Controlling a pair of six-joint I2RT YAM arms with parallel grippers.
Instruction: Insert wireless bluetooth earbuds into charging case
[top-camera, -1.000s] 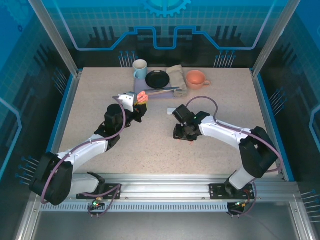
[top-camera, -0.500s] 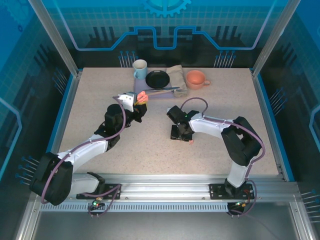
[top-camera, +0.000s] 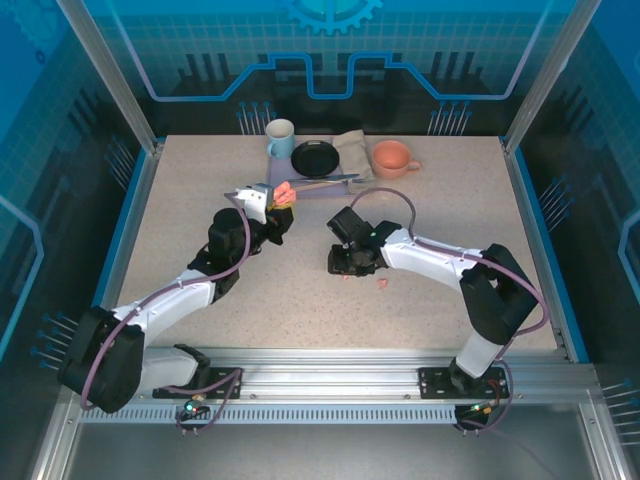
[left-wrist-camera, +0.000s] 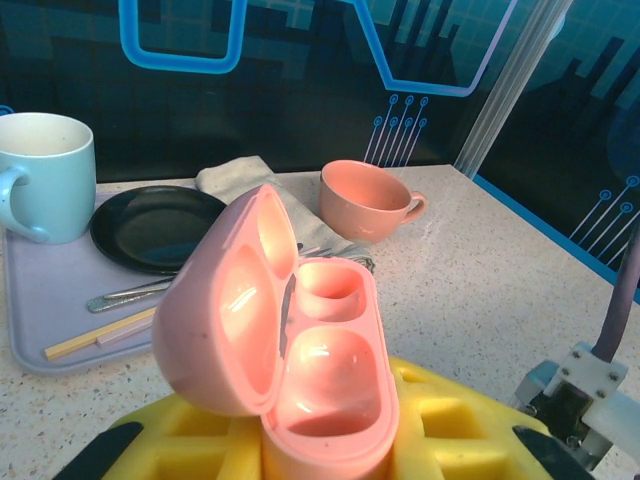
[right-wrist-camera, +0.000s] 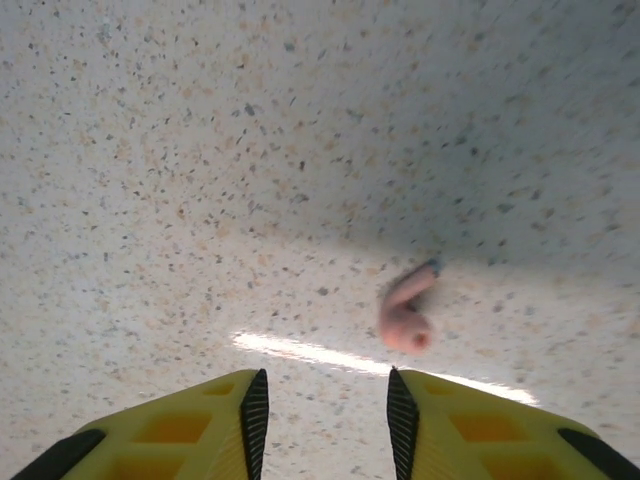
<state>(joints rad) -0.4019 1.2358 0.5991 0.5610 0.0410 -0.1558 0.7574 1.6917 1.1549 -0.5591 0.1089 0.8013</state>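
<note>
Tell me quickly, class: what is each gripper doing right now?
Left gripper: shut on the open pink charging case, both wells empty.
Right gripper: open, holding nothing; a pink earbud lies on the table just ahead.

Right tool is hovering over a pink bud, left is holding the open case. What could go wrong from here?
1. The pink earbud lies ahead and right of the gap in the right tool, not between the fingers; closing now would likely miss or flick it.
2. It is small and rounded, so a pinch may squirt it across the table.
3. The charging case sits tilted in the left tool, so an angled insertion could bounce out.
</note>
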